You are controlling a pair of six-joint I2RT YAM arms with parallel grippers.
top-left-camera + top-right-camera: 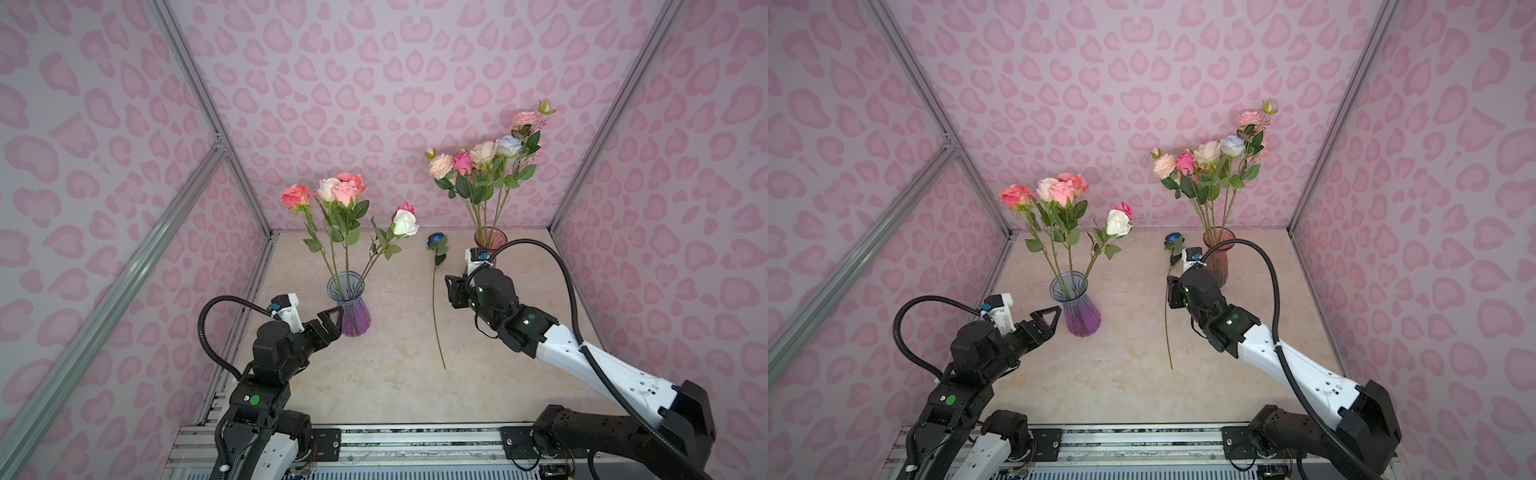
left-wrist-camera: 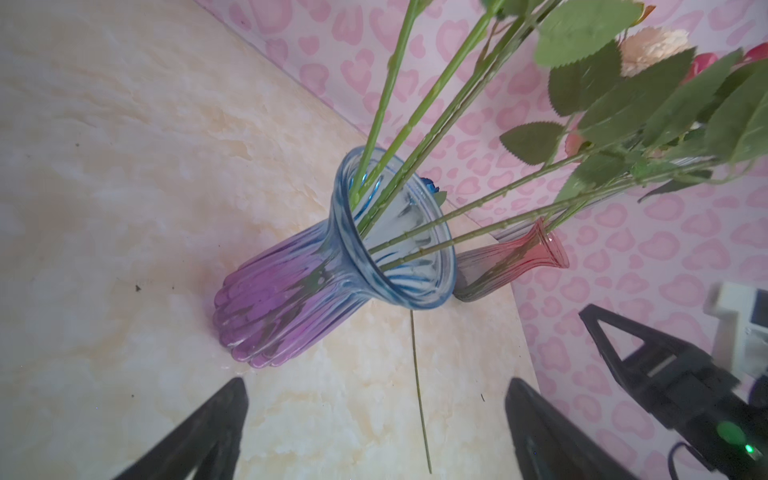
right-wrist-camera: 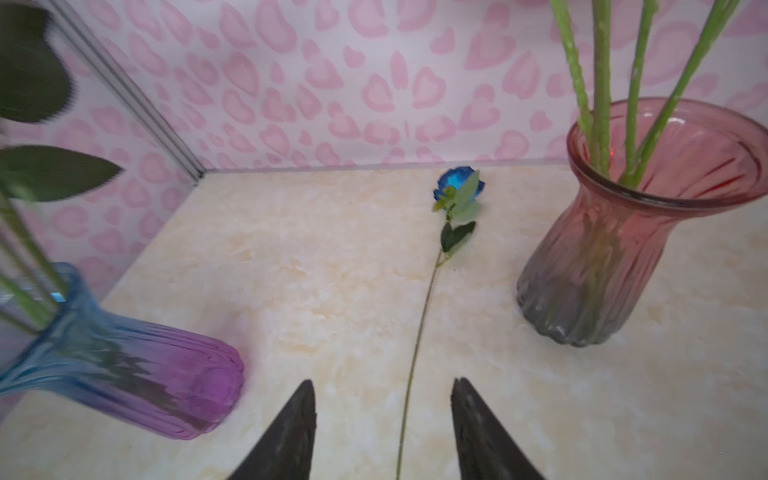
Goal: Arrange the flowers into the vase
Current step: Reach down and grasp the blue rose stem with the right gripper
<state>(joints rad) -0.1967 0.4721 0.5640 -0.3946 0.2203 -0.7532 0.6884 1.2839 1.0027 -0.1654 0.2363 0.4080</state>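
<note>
A dark blue rose (image 1: pixel 437 240) (image 3: pixel 457 185) lies flat on the marble tabletop, its long stem (image 1: pixel 434 307) (image 2: pixel 419 395) running toward the front. My right gripper (image 3: pixel 383 381) (image 1: pixel 451 291) hovers over the stem and is open, with the stem lying well below its jaws untouched. A blue-and-purple vase (image 1: pixel 348 305) (image 2: pixel 332 270) holds several pink, cream and white flowers (image 1: pixel 340 191). My left gripper (image 2: pixel 377 382) (image 1: pixel 332 322) is open and empty just beside that vase's mouth. A pink vase (image 1: pixel 490 241) (image 3: pixel 623 249) at the back right holds several more flowers (image 1: pixel 482 158).
Pink heart-patterned walls (image 1: pixel 374 104) enclose the table on three sides, with aluminium frame struts (image 1: pixel 232 166) at the corners. A metal rail (image 1: pixel 415 436) carrying both arm bases runs along the front edge. The right arm's black cable (image 1: pixel 552 257) arcs over the pink vase.
</note>
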